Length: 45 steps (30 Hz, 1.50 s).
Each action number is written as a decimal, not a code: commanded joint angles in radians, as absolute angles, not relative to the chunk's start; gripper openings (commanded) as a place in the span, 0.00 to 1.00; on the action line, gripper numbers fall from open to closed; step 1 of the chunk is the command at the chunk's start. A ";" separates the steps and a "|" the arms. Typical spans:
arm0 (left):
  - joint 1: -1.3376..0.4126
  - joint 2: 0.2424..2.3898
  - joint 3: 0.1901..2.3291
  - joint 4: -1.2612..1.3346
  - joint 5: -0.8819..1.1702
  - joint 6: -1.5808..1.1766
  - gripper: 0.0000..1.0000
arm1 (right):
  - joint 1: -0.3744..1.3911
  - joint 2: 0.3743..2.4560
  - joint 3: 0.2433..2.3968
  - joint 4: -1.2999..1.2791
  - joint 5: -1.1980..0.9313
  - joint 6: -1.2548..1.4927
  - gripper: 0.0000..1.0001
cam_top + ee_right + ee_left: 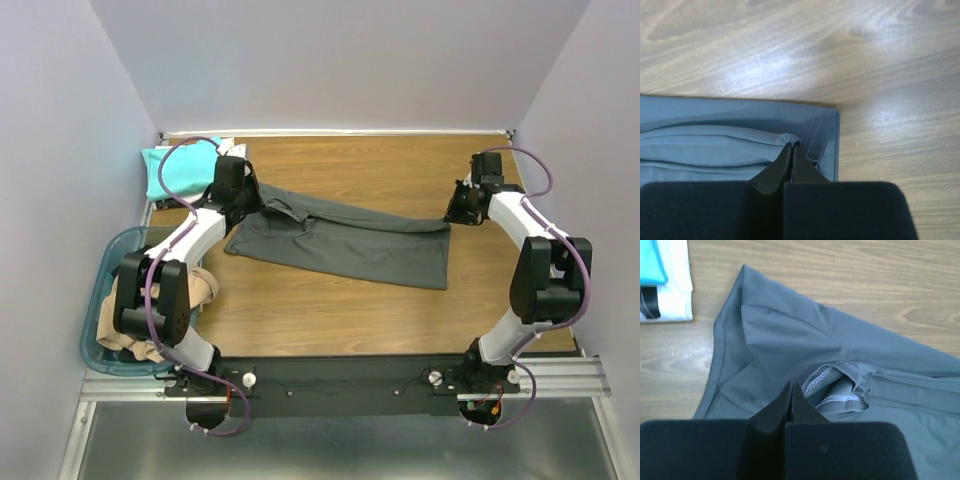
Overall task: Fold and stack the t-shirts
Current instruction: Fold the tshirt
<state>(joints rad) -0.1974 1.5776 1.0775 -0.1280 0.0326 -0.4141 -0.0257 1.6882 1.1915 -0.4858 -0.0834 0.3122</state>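
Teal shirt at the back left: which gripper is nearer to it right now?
Left. The left gripper sits just right of the teal shirt, at the dark grey shirt's left end; the right gripper is across the table, at that shirt's right corner.

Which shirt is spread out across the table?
The large dark grey cloth t-shirt, lying flat on the wooden table. The teal cloth t-shirt sits folded in the far left corner; the tan cloth t-shirt is bunched in the blue-green plastic basket.
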 commanded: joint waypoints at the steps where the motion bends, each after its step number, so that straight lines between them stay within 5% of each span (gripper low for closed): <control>1: -0.192 1.508 1.010 -0.086 -0.035 -0.442 0.00 | -0.017 1.654 1.143 -0.463 -0.089 0.301 0.00; 9: -0.190 1.419 0.891 -0.081 -0.101 -0.488 0.00 | -0.012 1.635 1.065 -0.445 -0.074 0.311 0.01; 11: -0.192 1.413 0.862 -0.098 -0.092 -0.503 0.10 | -0.009 1.626 1.043 -0.446 -0.068 0.321 0.03; 13: -0.192 1.394 0.829 -0.123 -0.091 -0.518 0.29 | -0.009 1.596 1.016 -0.446 -0.064 0.330 0.13; 17: -0.192 1.292 0.762 -0.144 -0.083 -0.548 0.45 | -0.006 1.502 0.973 -0.446 -0.080 0.362 0.37; 21: -0.193 1.244 0.744 -0.132 -0.057 -0.551 0.50 | -0.002 1.460 0.986 -0.445 -0.115 0.367 0.45; 35: -0.305 1.614 1.057 -0.020 0.051 -0.511 0.50 | 0.038 1.741 1.149 -0.342 -0.236 0.328 0.45; 45: -0.426 1.795 1.108 -0.018 0.069 -0.514 0.50 | 0.084 1.692 1.032 -0.344 -0.202 0.344 0.45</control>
<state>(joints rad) -0.4099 1.7760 1.1198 -0.0254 0.0463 -0.5213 0.0780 1.7412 1.0779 -0.3561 -0.2005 0.3412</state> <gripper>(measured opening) 0.502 0.451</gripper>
